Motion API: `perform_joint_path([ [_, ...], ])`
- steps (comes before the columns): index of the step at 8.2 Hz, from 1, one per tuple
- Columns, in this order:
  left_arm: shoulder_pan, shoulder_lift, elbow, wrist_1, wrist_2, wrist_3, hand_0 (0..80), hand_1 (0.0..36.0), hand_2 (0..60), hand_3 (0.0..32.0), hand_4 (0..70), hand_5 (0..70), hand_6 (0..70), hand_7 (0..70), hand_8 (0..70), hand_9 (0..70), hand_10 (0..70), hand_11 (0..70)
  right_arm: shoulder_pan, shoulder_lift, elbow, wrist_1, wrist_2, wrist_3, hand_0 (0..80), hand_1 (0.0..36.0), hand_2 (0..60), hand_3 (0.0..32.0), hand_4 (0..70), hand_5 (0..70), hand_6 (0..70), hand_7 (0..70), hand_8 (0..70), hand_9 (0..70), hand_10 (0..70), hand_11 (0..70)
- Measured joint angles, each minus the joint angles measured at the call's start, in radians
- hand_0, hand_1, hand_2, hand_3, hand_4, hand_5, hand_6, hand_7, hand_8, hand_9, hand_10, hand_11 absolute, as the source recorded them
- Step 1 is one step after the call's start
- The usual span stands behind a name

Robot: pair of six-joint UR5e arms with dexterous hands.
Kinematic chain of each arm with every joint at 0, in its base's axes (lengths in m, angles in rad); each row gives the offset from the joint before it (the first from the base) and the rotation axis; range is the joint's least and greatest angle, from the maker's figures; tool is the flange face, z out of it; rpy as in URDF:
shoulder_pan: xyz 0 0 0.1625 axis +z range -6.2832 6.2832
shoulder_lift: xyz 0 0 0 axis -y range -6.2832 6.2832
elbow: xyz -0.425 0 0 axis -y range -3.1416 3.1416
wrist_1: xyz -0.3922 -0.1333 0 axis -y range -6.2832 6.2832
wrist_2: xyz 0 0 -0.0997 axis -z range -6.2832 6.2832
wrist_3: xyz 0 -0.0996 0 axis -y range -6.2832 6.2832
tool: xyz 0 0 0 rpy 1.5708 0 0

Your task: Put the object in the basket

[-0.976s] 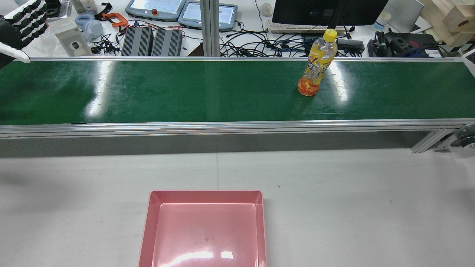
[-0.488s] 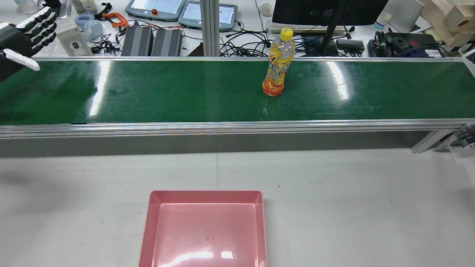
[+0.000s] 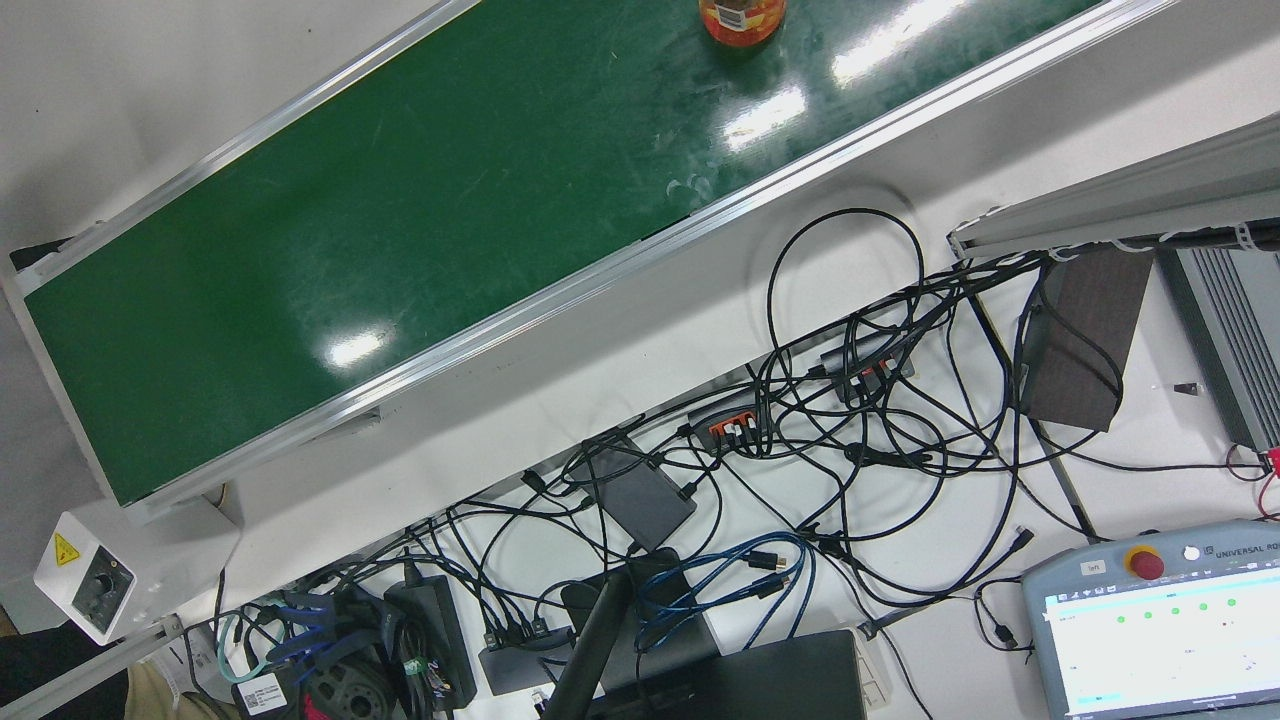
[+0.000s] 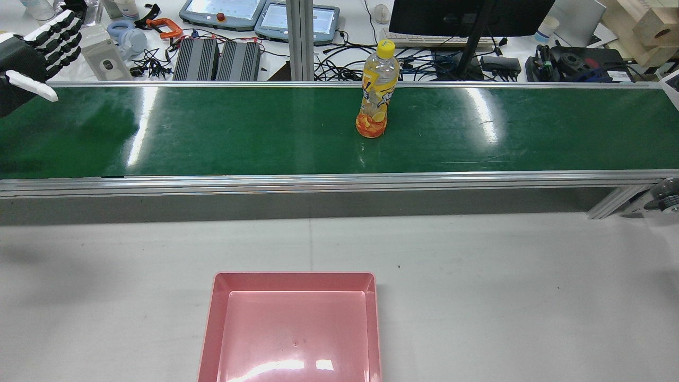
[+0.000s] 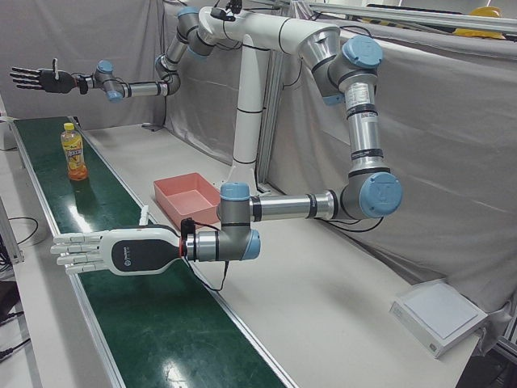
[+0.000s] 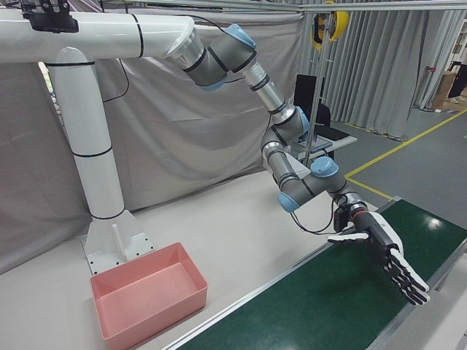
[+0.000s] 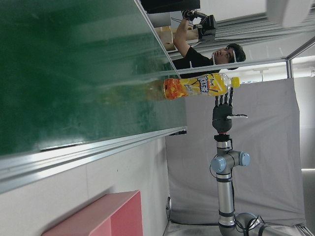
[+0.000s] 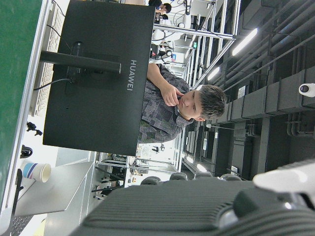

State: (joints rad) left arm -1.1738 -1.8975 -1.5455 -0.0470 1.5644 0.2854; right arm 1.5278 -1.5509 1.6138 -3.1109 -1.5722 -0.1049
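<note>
Bottle (image 4: 375,90) upright on belt (image 4: 238,132), well apart from left hand (image 4: 37,48), fingers spread wide, empty. Advice: grasp mid-body, avoid tipping, then basket (image 4: 292,323).

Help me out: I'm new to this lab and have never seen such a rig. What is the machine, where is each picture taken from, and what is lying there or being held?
The machine is two robot arms, each ending in a humanlike hand.

The rear view looks down from behind the arms. The front view looks down on the belt and the cable-covered desk beyond it. The two corner views show the whole station. Each hand also carries a camera, and its picture lies on its side.

A bottle of orange drink stands upright on the green belt. An empty pink basket sits on the grey table in front of the belt.

The left hand and the right hand hover over opposite ends of the belt. Both are open and hold nothing.
</note>
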Motion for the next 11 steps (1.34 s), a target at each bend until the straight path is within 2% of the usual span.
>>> perform_joint_path([
  [5, 0.003, 0.0, -0.003, -0.003, -0.001, 0.0, 61.7, 11.2, 0.0, 0.0, 0.0, 0.8, 0.0, 0.0, 0.0, 0.0, 0.0, 0.0, 0.0, 0.0, 0.0, 0.0, 0.0, 0.0, 0.0, 0.0, 0.0, 0.0, 0.0, 0.0, 0.0, 0.0, 0.0, 0.0, 0.0, 0.0],
  [11, 0.004, 0.0, -0.009, -0.007, -0.001, 0.0, 61.6, 11.0, 0.0, 0.0, 0.0, 1.8, 0.0, 0.0, 0.0, 0.0, 0.0, 0.0, 0.0, 0.0, 0.0, 0.0, 0.0, 0.0, 0.0, 0.0, 0.0, 0.0, 0.0, 0.0, 0.0, 0.0, 0.0, 0.0, 0.0, 0.0],
])
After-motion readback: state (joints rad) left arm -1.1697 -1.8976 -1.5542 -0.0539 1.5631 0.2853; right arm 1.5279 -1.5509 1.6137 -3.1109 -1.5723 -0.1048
